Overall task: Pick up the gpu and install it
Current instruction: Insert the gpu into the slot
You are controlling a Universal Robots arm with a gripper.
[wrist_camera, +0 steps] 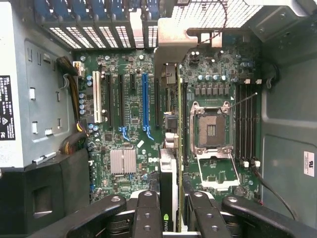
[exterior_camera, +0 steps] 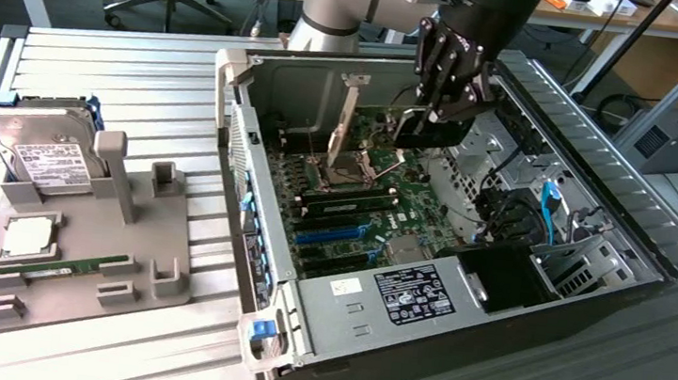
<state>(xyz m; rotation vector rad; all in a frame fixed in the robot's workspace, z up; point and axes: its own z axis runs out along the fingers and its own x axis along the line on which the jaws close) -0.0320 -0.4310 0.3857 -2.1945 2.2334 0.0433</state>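
Observation:
The gpu (exterior_camera: 426, 133), a thin black card, hangs inside the open computer case (exterior_camera: 593, 179) above the motherboard (exterior_camera: 363, 202). My gripper (exterior_camera: 449, 102) is shut on it from above. In the wrist view the gpu (wrist_camera: 168, 173) appears edge-on between my two fingers (wrist_camera: 148, 213), and its grey metal bracket (wrist_camera: 173, 42) points toward the case's rear slot openings. My gripper (wrist_camera: 174, 220) holds the card over the board between the long black slot (wrist_camera: 157, 104) and the CPU socket (wrist_camera: 212, 131), a little to one side of the blue slot (wrist_camera: 145, 104). The card is clear of the board.
On the exterior view's left a grey fixture (exterior_camera: 80, 248) holds a hard drive in a blue frame (exterior_camera: 40, 154), a green RAM stick (exterior_camera: 66, 267) and a square chip (exterior_camera: 28, 238). The power supply (exterior_camera: 410, 297) and drive cage (exterior_camera: 519, 275) fill the case's near end.

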